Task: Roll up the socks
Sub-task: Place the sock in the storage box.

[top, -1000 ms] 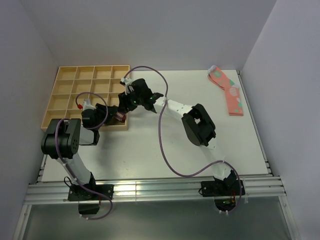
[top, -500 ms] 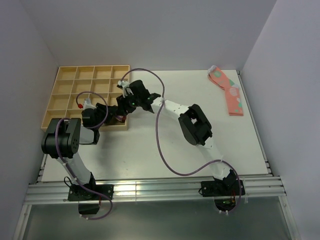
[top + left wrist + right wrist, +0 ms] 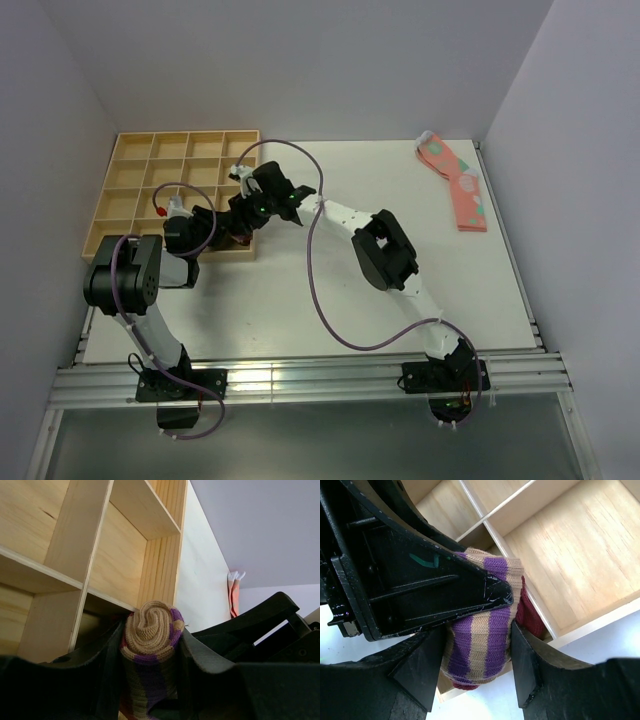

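I had the rolled socks (image 3: 150, 630) pinched in the left gripper (image 3: 151, 636), one finger on each side of the roll. The spiral end sat between the fingertips, facing up toward the left wrist camera. The roll's long axis therefore ran across those fingers and not along them. From the top view this was all happening at the tray's near right corner, and the right wrist view showed the striped roll (image 3: 485, 630) hanging over the wall of that corner compartment, with the dark red part just behind it over the compartment. I could not tell whether it rested on the compartment floor. The right gripper (image 3: 477, 650) came at it from the other side with its jaws apart, astride the same roll. Its fingers lay close beside the stripes, with no squeeze showing in the knit, and a left finger crossed above them. Both arms were right on the roll, but only the left carried it. As I judged it, the drop depended on the roll lying toward the compartment, between the left fingertips.
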{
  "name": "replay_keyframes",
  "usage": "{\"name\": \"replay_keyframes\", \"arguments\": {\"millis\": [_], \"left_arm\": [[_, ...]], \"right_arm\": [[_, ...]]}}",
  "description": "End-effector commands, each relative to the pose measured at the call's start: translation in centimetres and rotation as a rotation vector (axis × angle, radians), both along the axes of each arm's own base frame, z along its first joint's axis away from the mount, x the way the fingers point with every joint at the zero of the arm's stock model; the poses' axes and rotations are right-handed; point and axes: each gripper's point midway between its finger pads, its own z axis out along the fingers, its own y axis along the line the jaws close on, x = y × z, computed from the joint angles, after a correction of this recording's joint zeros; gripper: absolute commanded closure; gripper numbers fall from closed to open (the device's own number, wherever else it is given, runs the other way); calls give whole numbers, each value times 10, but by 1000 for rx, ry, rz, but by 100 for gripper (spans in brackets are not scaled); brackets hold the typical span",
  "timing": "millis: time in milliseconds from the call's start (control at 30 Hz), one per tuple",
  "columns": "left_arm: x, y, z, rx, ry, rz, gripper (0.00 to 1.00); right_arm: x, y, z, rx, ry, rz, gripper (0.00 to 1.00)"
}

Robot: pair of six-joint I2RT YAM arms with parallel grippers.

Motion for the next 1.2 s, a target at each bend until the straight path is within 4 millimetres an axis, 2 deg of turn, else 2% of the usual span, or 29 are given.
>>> {"name": "replay_keyframes", "arguments": {"millis": [0,133,267,400,433,500,700,767,800,900,1033,1167], "left_arm": [[9,5,-4,-8,6,24,100],[8,5,-5,-9,10,25,100],[7,4,-8,-7,20,19,100],[6,3,-9,-13,26,16,100],[6,3,-8,-13,21,16,100],[6,3,-6,-12,22,14,100],[7,5,-3,7,31,22,100],[7,5,-2,14,31,21,100],[8,6,-2,14,31,23,100],[7,5,-3,11,35,21,100],[6,5,-5,10,40,21,100],[6,4,-7,8,48,20,100]], "right_arm": [[-13,8,0,-17,2,35,40],[-14,8,-4,-25,13,21,41],[-15,8,-7,-28,29,19,48],[-12,7,-8,-37,32,8,63],[-12,7,-7,-39,34,4,73],[-12,6,-10,-48,35,0,84],[-16,3,-12,-62,31,11,94],[-19,3,-13,-54,35,24,90],[-21,3,-13,-53,41,34,78],[-29,5,-9,-30,52,77,57],[-40,6,-5,-4,65,132,51],[-39,5,-2,-24,50,133,50]]}}
